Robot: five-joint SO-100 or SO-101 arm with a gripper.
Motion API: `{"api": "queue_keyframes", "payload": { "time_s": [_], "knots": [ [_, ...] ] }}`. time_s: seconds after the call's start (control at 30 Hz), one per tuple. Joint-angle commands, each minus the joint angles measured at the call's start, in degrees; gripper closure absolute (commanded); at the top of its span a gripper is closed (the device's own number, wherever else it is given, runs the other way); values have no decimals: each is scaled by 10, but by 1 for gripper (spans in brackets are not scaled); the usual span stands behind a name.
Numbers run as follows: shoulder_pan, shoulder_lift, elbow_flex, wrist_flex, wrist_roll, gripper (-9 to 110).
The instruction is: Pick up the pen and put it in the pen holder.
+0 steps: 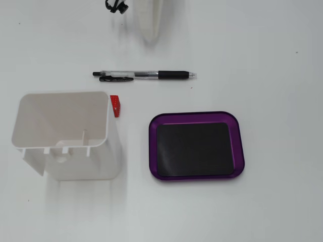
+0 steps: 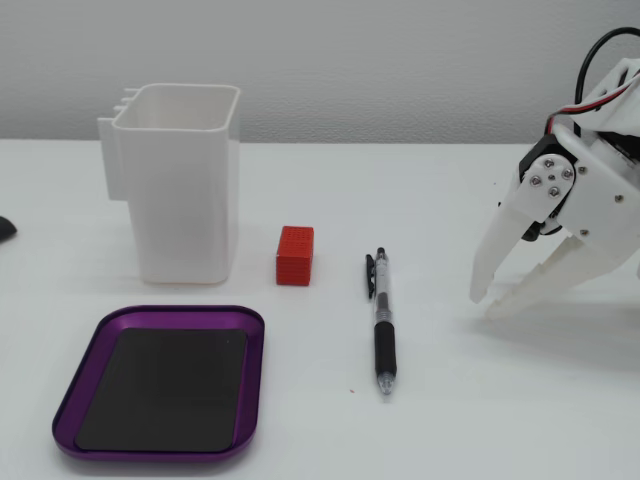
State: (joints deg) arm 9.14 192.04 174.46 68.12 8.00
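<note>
The pen [image 2: 381, 322] is lying flat on the white worktop [image 2: 450, 420], between the red block [image 2: 295, 255] and the tool [image 2: 490, 303]; the tool's hovering off to the right, jaws closed and gripping nothing; the white pen holder [image 2: 180, 195] is standing upright behind the purple tray [image 2: 75, 400].

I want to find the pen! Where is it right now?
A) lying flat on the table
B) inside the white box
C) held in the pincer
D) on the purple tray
A: in both fixed views the pen lies flat on the bare table, apart from the pen holder, the purple tray and the closed pincer.
</note>
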Motion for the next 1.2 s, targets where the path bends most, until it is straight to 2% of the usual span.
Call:
{"api": "queue_keyframes", "payload": {
  "time_s": [0.0, 1.07, 1.17],
  "knots": [
    [-11, 25, 3, -4, 3, 100],
    [-1, 24, -4, -5, -6, 100],
    [34, 23, -5, -24, -38, 100]
  ]
}}
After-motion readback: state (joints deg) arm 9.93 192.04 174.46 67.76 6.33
